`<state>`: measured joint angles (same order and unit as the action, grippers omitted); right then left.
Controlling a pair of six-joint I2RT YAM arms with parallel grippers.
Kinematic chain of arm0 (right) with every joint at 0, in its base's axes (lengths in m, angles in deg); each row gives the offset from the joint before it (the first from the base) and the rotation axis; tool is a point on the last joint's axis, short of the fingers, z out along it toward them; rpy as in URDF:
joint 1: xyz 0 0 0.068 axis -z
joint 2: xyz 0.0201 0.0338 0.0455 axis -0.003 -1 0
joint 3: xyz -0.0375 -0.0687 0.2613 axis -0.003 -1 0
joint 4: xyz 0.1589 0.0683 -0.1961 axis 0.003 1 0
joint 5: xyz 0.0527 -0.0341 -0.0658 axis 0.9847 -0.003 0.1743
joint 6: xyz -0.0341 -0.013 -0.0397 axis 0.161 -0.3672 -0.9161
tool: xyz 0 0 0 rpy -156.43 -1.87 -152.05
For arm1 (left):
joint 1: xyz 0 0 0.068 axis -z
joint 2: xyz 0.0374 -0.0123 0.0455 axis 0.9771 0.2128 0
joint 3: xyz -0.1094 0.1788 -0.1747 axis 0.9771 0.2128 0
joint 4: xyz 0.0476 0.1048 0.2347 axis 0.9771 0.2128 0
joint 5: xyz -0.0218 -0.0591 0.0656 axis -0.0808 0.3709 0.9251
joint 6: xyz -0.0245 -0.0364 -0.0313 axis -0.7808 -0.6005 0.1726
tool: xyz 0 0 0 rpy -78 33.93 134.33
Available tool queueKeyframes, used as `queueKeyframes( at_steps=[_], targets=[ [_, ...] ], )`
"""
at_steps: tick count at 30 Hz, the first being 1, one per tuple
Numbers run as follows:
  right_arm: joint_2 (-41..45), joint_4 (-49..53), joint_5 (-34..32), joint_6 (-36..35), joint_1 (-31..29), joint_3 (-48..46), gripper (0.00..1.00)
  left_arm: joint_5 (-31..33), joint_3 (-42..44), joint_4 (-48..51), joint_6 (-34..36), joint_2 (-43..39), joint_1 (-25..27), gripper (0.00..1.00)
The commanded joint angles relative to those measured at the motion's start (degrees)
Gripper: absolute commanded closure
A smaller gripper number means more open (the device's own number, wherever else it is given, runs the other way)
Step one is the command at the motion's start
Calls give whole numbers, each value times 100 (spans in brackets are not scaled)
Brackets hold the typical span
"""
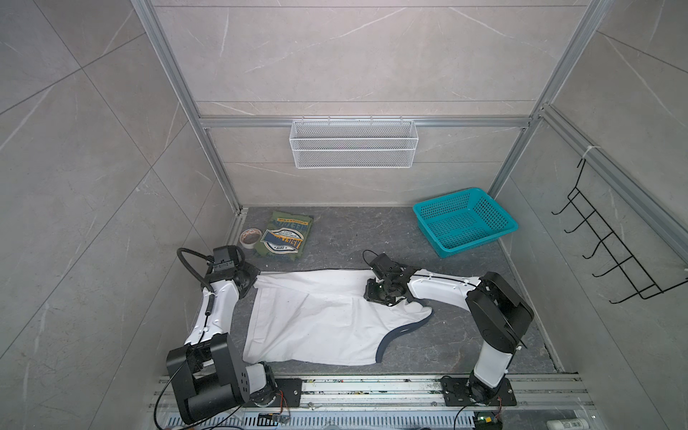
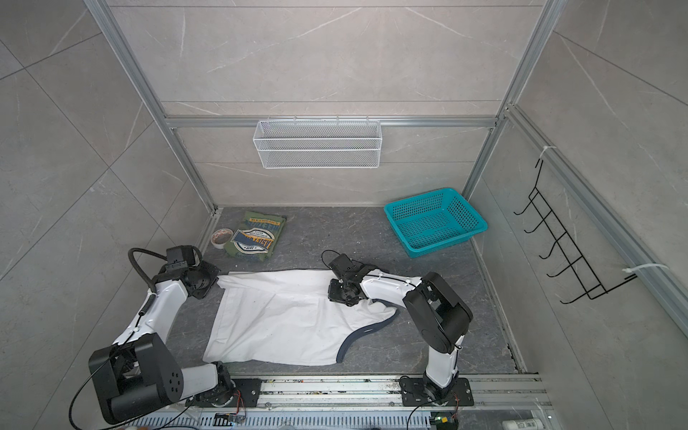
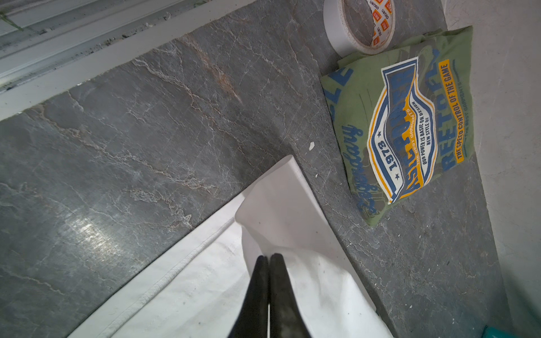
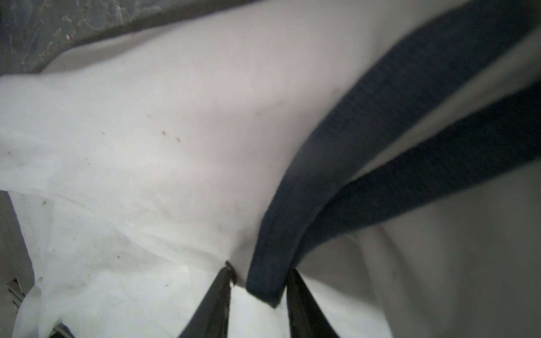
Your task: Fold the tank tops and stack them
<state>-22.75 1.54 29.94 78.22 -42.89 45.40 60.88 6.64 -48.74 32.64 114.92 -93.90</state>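
Left end effector [image 3: 268, 255] pinches white top [image 1: 316, 316]; right end effector [image 4: 261, 270] narrowly straddles its trim [image 4: 366, 117], apparently unclamped. Tape [image 1: 250, 237] abuts olive top [image 1: 288, 238], far-left counter [image 1: 353, 238] corner.

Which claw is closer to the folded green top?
Left. The left gripper pinches the white tank top just in front of the green tank top; the right gripper is farther right, at the white one's strap.

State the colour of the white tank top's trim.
White tank top trim: dark navy, clearest in right wrist view.
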Motion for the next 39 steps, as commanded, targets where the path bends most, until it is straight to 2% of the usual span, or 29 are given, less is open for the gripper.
queueKeyframes(
  at_steps=[1, 3, 6, 10, 12, 18, 22, 24, 30, 33, 36, 39],
  targets=[
    [-175, -89, 27, -111, -52, 51, 67, -29, -125, -108, 93, -53, -34, 100],
    [-231, -65, 1, -150, -52, 85, 69, -33, -121, -108, 92, -44, -29, 100],
    [-156, -4, -69, -199, -79, 126, 82, -37, -122, -99, 100, -54, -32, 100],
    [171, 644, -576, -423, -145, 366, 97, -61, -181, -50, 104, -77, -34, 100],
    [446, 964, -860, -562, -149, 453, 100, -82, -253, -5, 99, -116, -34, 100],
    [1559, 2349, -2057, -1263, -149, 1239, 100, -346, -784, 393, 146, -500, -27, 100],
    [2222, 3119, -2869, -1799, -139, 2125, 100, -530, -1753, 946, 451, -929, -43, 100],
    [2446, 3484, -3217, -2026, -131, 2682, 100, -816, -2301, 1111, 678, -1071, -38, 100],
    [2815, 4282, -3786, -2803, -123, 4822, 100, -1927, -4056, 1638, 1385, -1268, -42, 100],
    [2845, 4691, -3857, -3024, -123, 5792, 100, -2170, -4588, 1691, 1558, -1552, -39, 100],
    [3024, 4668, -4084, -3152, -123, 5691, 100, -2339, -4331, 1383, 1437, -1657, -38, 100],
    [3130, 4481, -4216, -3115, -124, 4796, 100, -2328, -4068, 2057, 1369, -864, -33, 100]
  ],
)
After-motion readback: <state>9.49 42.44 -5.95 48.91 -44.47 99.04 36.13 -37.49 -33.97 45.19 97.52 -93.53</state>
